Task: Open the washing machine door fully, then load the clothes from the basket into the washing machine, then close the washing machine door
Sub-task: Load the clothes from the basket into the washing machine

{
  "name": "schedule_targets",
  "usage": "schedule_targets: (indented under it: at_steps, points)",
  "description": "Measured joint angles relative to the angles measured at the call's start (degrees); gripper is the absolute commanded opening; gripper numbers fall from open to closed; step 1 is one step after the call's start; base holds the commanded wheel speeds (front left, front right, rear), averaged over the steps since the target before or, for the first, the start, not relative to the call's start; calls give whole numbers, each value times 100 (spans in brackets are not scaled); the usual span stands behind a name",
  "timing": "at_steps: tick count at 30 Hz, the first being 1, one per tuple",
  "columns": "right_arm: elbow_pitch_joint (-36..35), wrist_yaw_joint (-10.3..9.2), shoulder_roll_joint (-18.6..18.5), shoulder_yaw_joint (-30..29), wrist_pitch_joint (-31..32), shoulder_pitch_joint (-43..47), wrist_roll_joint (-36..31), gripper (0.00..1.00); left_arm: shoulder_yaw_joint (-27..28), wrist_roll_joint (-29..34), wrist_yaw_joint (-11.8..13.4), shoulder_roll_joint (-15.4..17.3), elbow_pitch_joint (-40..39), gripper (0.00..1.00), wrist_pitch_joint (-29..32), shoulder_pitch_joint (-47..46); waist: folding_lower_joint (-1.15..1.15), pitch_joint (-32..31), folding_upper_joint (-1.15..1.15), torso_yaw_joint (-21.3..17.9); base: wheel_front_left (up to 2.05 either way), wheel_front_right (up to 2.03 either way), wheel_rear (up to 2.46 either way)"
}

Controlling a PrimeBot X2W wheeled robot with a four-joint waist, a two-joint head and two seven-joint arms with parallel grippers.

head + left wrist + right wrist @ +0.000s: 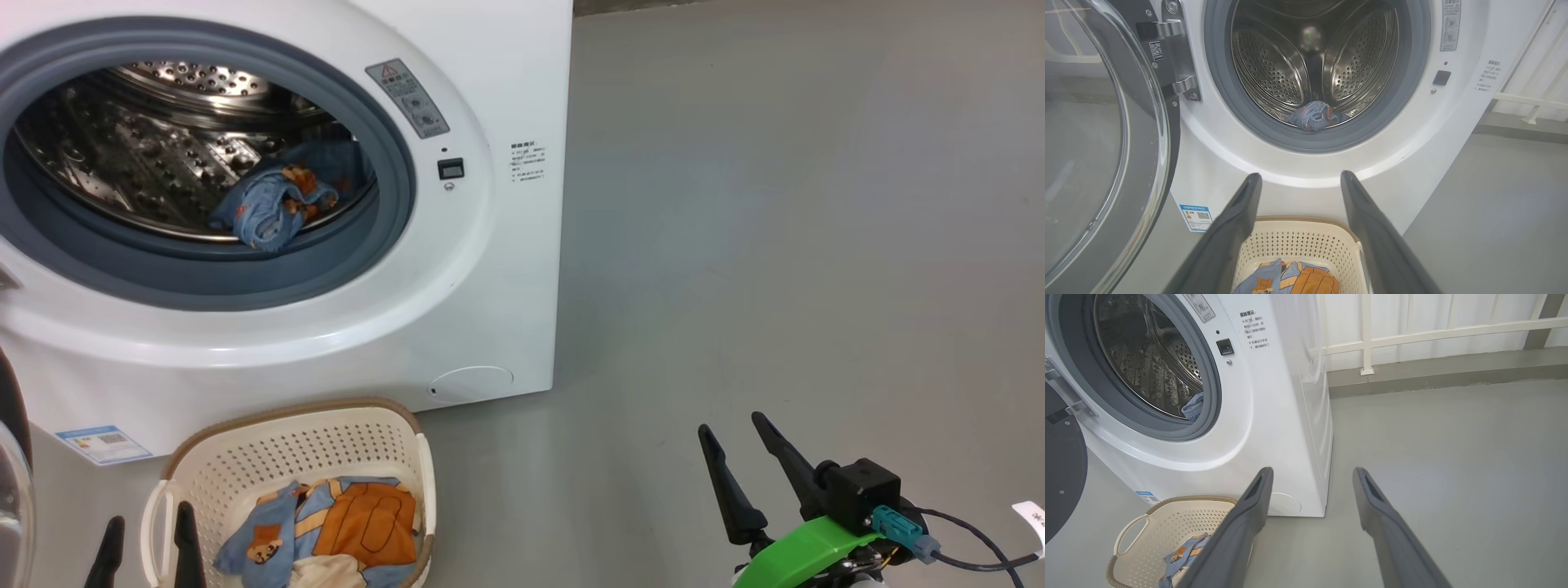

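Left gripper (148, 521): fingers spread wide, holding nothing, poised over the left handle of the basket (286, 411). Clothes (343, 527) to fetch: heaped in the basket's near half, just ahead of and below those fingers, a little toward the right handle. Crumpled, with no clear long axis. Basket down on the floor (775, 245), close against the front of the washing machine (506, 82), beneath the drum mouth. One garment (273, 204) already inside the drum; washing machine door (1106, 143) swung wide on the left. Right gripper (732, 425): equally agape, empty, well apart over bare floor. Nearer arm by far: the left. Probably calls for a short reach forward and down.
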Motion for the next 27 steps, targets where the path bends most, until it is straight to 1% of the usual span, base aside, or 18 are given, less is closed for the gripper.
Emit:
schedule_targets:
  at_steps: [17, 27]
  points:
    - [9, 0, 2, -9, 0, 124, -43, 100, -74, -99, 0, -2, 42, 100, 0, 16, 0, 8, 0, 13, 0, 0, 0]
    - [-110, -1, 2, -2, 0, 112, -60, 100, -194, -133, 0, -3, 336, 100, 0, -9, 0, 301, 0, -14, 0, 0, 0]
